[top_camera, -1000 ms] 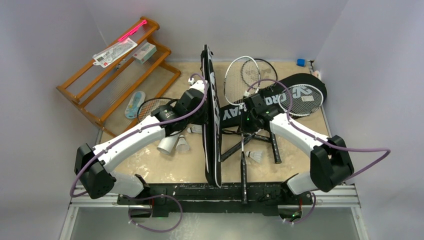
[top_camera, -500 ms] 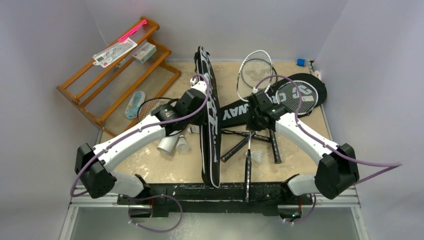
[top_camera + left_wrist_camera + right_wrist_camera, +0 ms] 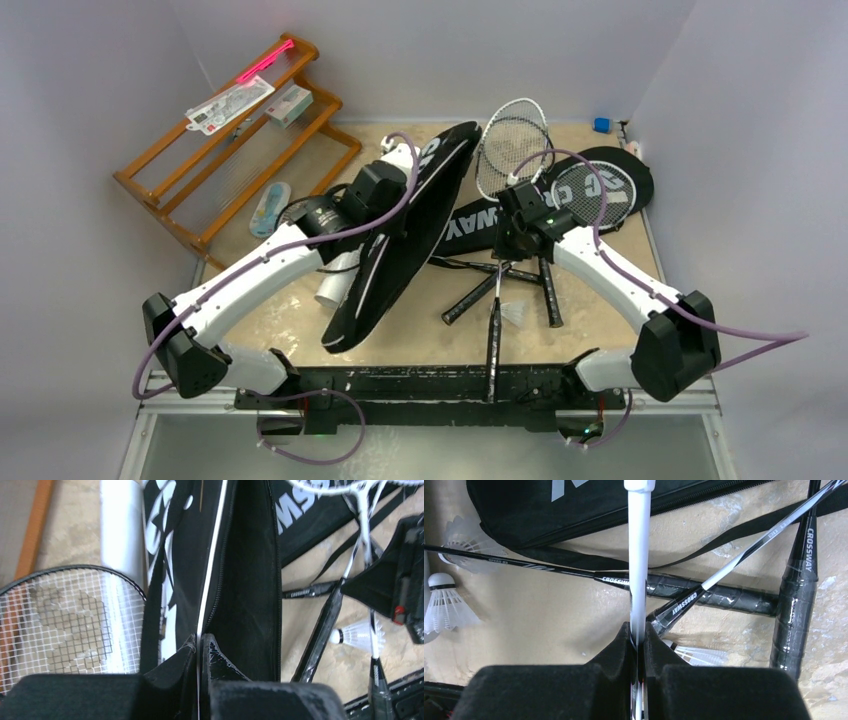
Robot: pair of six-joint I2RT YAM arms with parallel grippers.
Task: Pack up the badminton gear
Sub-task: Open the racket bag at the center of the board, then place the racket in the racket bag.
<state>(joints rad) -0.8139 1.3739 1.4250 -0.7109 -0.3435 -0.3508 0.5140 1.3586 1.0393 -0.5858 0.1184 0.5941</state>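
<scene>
L pincer [image 3: 200, 642]: pressed tight on edge of black racket-shaped bag w/ white lettering [image 3: 392, 262], bag tilted.
R pincer [image 3: 638, 630]: pinching white shaft of thin black-and-silver racket [image 3: 513, 138], head toward back, handle toward near edge.
2nd black bag [image 3: 470, 215]: flat on tan table [image 3: 300, 330], behind R pincer.
Loose: white feather shuttlecock [image 3: 515, 314] beside held racket's handle.

Top camera looking down over whole desk [image 3: 300, 340]; wrist cameras hovering close above desk, sharing crossed racket handles [image 3: 709, 597].
</scene>
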